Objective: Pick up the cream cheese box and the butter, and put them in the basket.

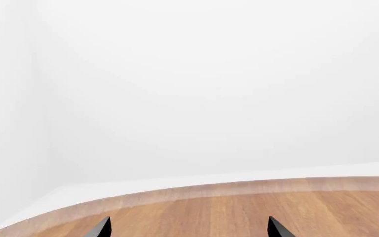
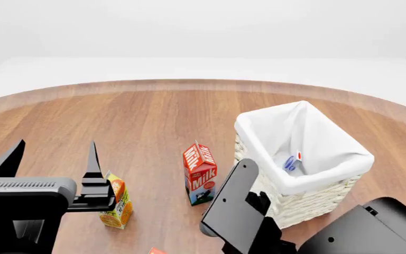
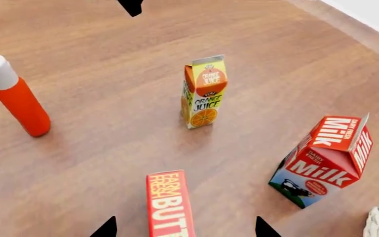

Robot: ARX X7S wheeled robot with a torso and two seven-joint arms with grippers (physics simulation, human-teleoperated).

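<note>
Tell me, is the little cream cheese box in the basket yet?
Yes. The cream cheese box lies inside the basket, on its white liner.

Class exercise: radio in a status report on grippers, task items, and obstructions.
Left gripper open, empty. Right gripper open above butter. Cream cheese box in basket. Milk carton and orange juice carton stand nearby.

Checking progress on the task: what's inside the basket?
The cream cheese box lies inside the basket, against the white liner. No butter shows there; the near wall hides part of the floor.
</note>
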